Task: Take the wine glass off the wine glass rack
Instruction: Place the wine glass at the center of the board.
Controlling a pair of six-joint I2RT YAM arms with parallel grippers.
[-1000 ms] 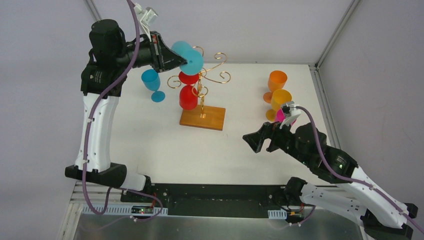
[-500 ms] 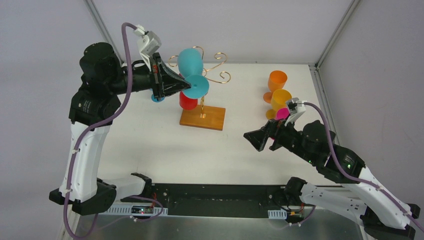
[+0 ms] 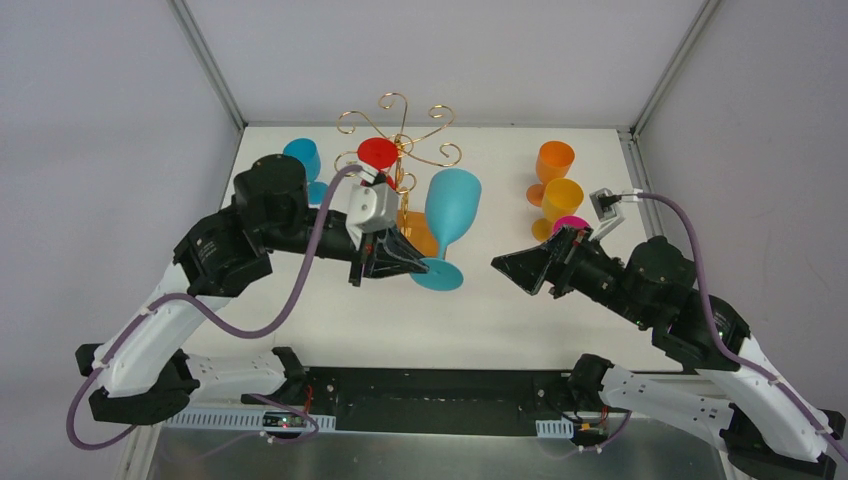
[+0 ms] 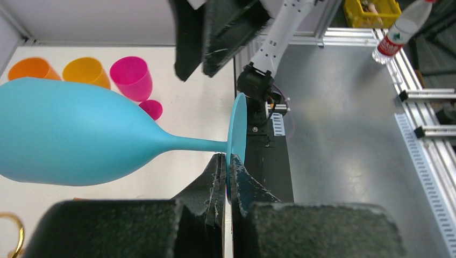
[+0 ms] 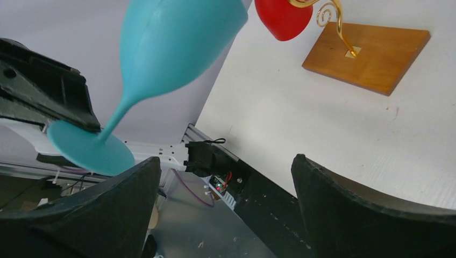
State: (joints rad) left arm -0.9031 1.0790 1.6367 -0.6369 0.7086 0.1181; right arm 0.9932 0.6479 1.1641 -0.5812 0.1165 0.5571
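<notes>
Left claw (image 4: 228, 167) is pressed together on the edge of the foot of the teal wine glass (image 3: 452, 205), pinching the thin disc between its fingers, so the glass hangs in the air by its foot with the bowl angled away from me toward the far side. It is clear of the wine glass rack (image 3: 400, 130): no gold wire touches it, and it sits just in front of the stand, between my two arms and above the tabletop (image 3: 330, 300). Right claw (image 3: 512, 268) is spread wide, empty, and pointed at the glass from near by. As I read it, the main part of the job is done for this glass, since it is off its scroll arm; what is left is to pass it across or stand it down safely, and I cannot tell which is meant. A red wine glass (image 3: 378, 153) hangs upside down on the rack, so more may be wanted. A blue glass (image 3: 300, 155) stands left of the rack, and orange, yellow and pink ones are grouped on the right.
</notes>
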